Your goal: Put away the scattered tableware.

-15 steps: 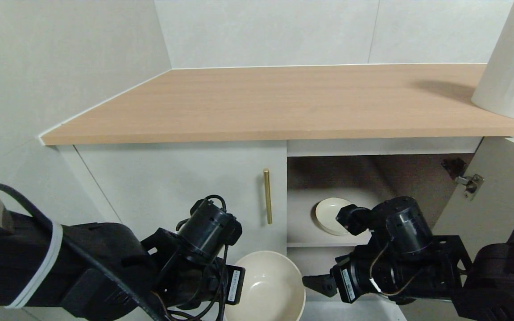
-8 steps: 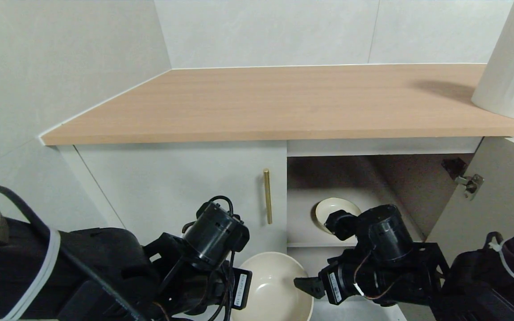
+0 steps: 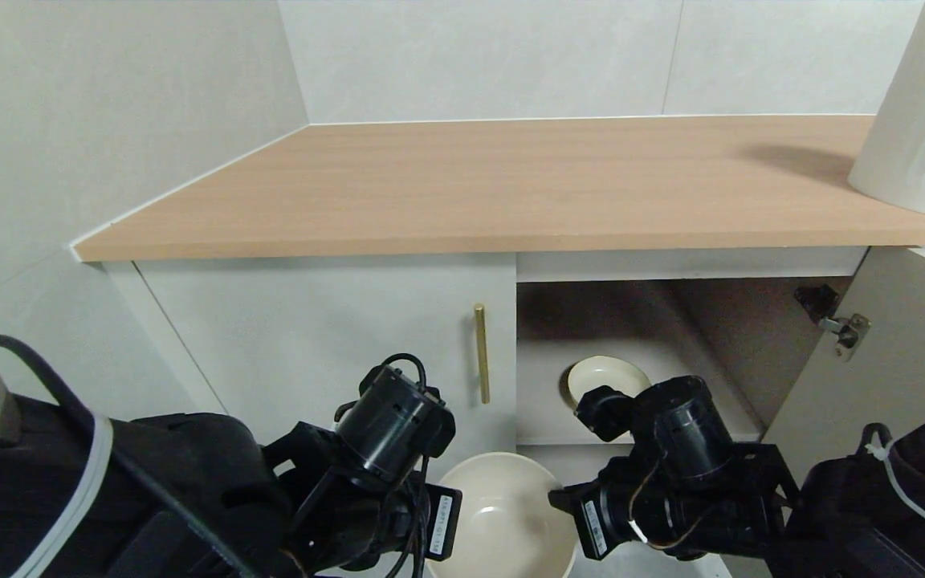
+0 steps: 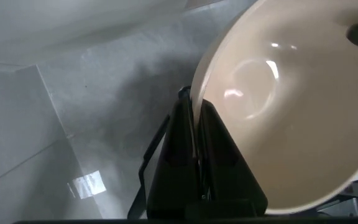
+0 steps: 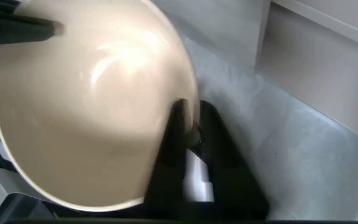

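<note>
Bowl: the cream bowl (image 3: 503, 514) hangs low before the cupboard, under the front edge of the open compartment's shelf (image 3: 543, 405), not on the table (image 3: 511, 185).
Left gripper (image 4: 194, 115): fingers clamped on the bowl's left rim, one inside and one outside.
Right gripper (image 5: 190, 118): fingers pinched on the opposite rim.
Shelf: a small dish (image 3: 607, 376) sits there.
Risk: two arms share one rigid bowl. Uneven pulls could slip or chip the rim, and a badly timed release would leave it tipping on one thin pinch.
Risk on entry: the bowl may knock the dish or catch the shelf edge.
</note>
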